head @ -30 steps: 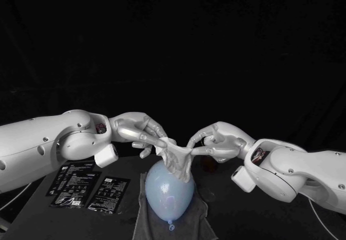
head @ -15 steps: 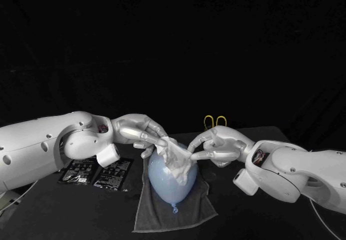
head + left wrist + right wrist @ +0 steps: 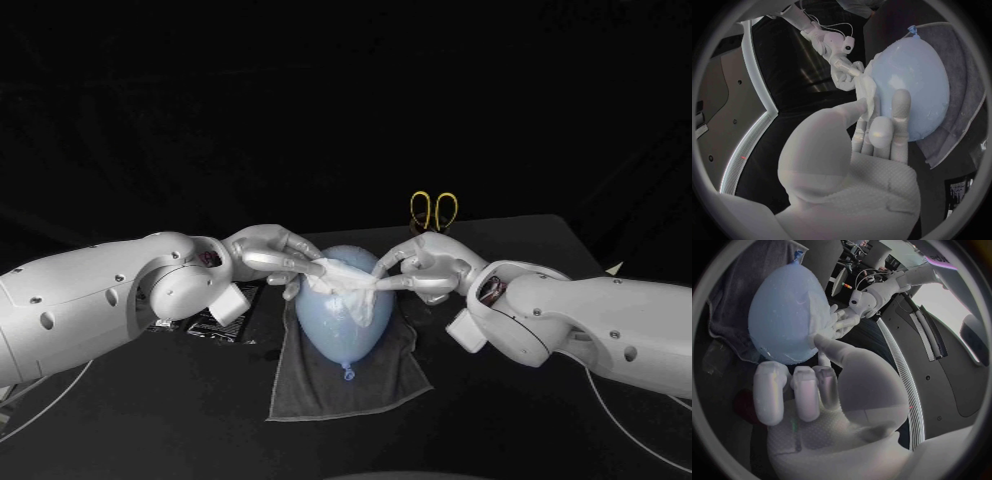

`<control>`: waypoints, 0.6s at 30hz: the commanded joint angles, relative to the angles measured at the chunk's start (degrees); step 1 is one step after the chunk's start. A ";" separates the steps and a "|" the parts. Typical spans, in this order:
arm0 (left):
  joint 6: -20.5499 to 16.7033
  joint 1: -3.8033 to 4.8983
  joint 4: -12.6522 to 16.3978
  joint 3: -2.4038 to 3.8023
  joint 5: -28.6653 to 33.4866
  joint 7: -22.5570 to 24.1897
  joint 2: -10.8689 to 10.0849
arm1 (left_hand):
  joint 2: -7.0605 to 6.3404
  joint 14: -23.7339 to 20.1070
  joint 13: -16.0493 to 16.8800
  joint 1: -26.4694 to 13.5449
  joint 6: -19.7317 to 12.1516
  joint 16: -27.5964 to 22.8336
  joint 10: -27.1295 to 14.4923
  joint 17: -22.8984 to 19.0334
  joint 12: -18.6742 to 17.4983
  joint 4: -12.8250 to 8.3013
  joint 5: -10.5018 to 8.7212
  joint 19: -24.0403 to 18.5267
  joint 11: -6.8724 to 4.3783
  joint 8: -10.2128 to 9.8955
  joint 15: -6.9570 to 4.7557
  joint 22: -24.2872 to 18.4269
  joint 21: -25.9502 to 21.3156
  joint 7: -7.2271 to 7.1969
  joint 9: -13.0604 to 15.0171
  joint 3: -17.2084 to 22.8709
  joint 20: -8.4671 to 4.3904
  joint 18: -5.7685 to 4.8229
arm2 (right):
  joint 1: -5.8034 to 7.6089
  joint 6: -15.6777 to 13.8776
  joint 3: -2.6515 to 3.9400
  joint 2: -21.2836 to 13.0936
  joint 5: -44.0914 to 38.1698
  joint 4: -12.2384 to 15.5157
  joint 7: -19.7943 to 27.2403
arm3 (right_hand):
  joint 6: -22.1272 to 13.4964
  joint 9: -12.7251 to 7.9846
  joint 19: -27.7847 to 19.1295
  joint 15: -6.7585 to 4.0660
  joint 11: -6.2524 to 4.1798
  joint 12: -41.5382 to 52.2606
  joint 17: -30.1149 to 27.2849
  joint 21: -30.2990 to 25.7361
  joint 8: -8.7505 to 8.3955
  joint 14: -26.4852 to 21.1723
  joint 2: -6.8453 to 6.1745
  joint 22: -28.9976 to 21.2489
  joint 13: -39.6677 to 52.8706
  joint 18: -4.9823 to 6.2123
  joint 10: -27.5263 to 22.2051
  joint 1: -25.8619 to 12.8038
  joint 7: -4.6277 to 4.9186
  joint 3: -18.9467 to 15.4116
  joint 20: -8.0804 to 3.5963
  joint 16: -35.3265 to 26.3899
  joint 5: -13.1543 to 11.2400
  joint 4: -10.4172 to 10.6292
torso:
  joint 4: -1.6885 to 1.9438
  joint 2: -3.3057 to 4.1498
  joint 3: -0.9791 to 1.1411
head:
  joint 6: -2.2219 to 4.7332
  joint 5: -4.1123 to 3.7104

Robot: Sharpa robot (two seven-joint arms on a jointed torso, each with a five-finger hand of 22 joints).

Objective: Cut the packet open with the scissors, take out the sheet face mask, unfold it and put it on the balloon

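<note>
I see the left hand (image 3: pixel 274 262) pinching one edge of the sheet mask (image 3: pixel 346 284), bunched on the balloon's (image 3: pixel 343 335) far end (balloon lies on a grey cloth (image 3: pixel 353 395)). The right hand (image 3: pixel 430 272) pinches the opp. edge, w/ scissors (image 3: pixel 434 210) just behind on the desk (image 3: pixel 541 238).

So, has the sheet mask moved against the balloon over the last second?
Yes. Against the balloon, the sheet mask has dropped from above its far end down over that end.

balloon (image 3: pixel 343 325) x1 | mask (image 3: pixel 346 283) x1 | scissors (image 3: pixel 434 211) x1 | cloth (image 3: pixel 346 388) x1 | pkts (image 3: pixel 228 312) partly hidden, qty unclear
</note>
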 commanded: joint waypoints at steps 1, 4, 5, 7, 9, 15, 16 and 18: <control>-6.83 -0.24 -0.67 0.07 -1.66 3.54 0.22 | -0.44 -0.21 0.61 0.28 -0.89 -0.29 -1.46 -0.13 1.41 -1.22 0.14 -0.66 0.26 -1.53 0.58 0.18 0.47 0.41 -0.86 2.34 0.04 0.49 | -0.17 -5.45 0.00 0.35 -2.46 -0.91 1.13 | 0.14 0.13 2.82 -0.45 -0.09 0.21 15.10 -0.18 0.15 6.09 -0.04 12.65 15.07 0.13 6.29 -0.37 0.24 0.36 -0.40 0.28 0.26 -0.02 | -0.02 0.70 0.05 | -0.54 -0.09; -7.88 -0.40 -0.73 0.08 -1.59 4.50 0.26 | -0.62 -0.47 1.54 0.78 -1.54 -0.38 -3.66 -0.49 3.33 -1.85 0.17 -1.35 0.29 -2.94 0.60 0.29 0.96 0.61 -1.69 4.07 0.06 0.63 | -0.21 -7.21 0.03 0.63 -2.17 -1.26 1.81 | 0.12 0.14 2.76 -0.45 -0.09 0.21 15.10 -0.33 0.16 6.09 -0.05 12.60 15.07 0.17 6.29 -0.39 0.24 0.38 -0.40 0.28 0.26 -0.03 | -0.08 0.99 0.07 | -0.71 -0.08; -8.05 -0.43 -0.72 0.09 -1.42 4.83 0.26 | -0.60 -0.61 1.95 1.05 -1.48 -0.43 -4.58 -0.68 4.12 -2.19 0.17 -1.62 0.36 -3.27 0.64 0.44 1.25 0.67 -1.92 4.78 0.05 0.67 | -0.21 -7.66 0.04 0.70 -1.98 -1.31 2.09 | 0.12 0.14 2.76 -0.45 -0.09 0.21 15.10 -0.34 0.16 6.09 -0.05 12.60 15.07 0.17 6.29 -0.39 0.24 0.38 -0.40 0.28 0.26 -0.03 | -0.08 1.10 0.11 | -0.76 -0.11; -8.11 -0.47 -0.72 0.12 -0.95 5.32 0.25 | -0.67 -0.68 2.65 1.17 -1.42 -0.41 -5.74 -0.66 5.55 -2.61 0.14 -1.94 0.45 -3.76 0.63 0.88 1.85 0.66 -2.27 5.69 0.08 0.66 | -0.19 -8.22 0.07 0.77 -1.66 -1.33 2.58 | 0.11 0.14 2.74 -0.45 -0.09 0.21 15.10 -0.39 0.16 6.09 -0.05 12.59 15.07 0.18 6.29 -0.39 0.24 0.40 -0.40 0.28 0.26 -0.04 | -0.08 1.20 0.13 | -0.95 -0.18; -7.84 -0.49 -0.73 0.14 -0.61 5.64 0.23 | -0.84 -0.85 3.26 1.39 -1.31 -0.45 -6.80 -0.85 6.75 -3.27 0.13 -2.34 0.56 -4.13 0.71 1.23 2.43 0.75 -2.55 6.60 0.02 0.72 | -0.16 -8.40 0.09 0.80 -1.51 -1.34 2.86 | 0.00 0.17 2.65 -0.47 -0.08 0.07 15.10 -0.59 0.18 6.09 -0.07 12.52 14.98 0.23 6.22 -0.45 0.26 0.50 -0.41 0.28 0.26 -0.08 | -0.12 1.27 0.18 | -0.96 -0.28; -5.26 -0.53 -0.46 0.25 0.07 6.47 0.05 | -1.50 -0.60 4.89 1.59 -0.83 0.16 -9.60 1.10 10.34 -6.21 0.14 -3.57 0.84 -5.09 0.77 3.90 5.69 0.60 -3.40 9.61 -0.01 0.67 | -0.09 -7.48 0.13 0.62 -0.68 -1.23 3.80 | -0.25 0.23 2.46 -0.47 -0.04 -0.16 15.10 -1.04 0.21 6.09 -0.17 12.38 14.82 0.33 6.10 -0.61 0.32 0.59 -0.42 0.28 0.26 -0.14 | -0.20 1.31 0.16 | -0.41 -0.30; -4.77 -0.53 -0.42 0.26 0.11 6.51 0.05 | -1.50 -0.43 5.06 1.59 -0.79 0.33 -9.90 1.67 10.72 -6.55 0.16 -3.46 0.85 -5.18 0.78 4.55 6.24 0.56 -3.48 9.94 -0.02 0.61 | -0.08 -7.24 0.13 0.62 -0.61 -1.23 3.88 | -0.31 0.24 2.38 -0.46 -0.03 -0.27 15.10 -1.22 0.22 6.09 -0.21 12.32 14.74 0.37 6.04 -0.63 0.34 0.62 -0.42 0.28 0.26 -0.18 | -0.16 1.27 0.16 | -0.30 -0.33; -4.08 -0.53 -0.34 0.28 0.16 6.54 0.06 | -1.51 -0.25 5.41 1.45 -0.60 0.57 -10.38 2.31 11.48 -7.10 0.14 -3.48 0.89 -5.28 0.78 5.36 7.04 0.49 -3.61 10.44 0.00 0.53 | -0.08 -6.90 0.14 0.67 -0.54 -1.25 3.94 | -0.38 0.26 2.33 -0.46 -0.02 -0.34 15.10 -1.33 0.23 6.09 -0.26 12.29 14.69 0.39 6.00 -0.66 0.36 0.65 -0.42 0.28 0.26 -0.23 | -0.13 1.19 0.15 | -0.45 -0.34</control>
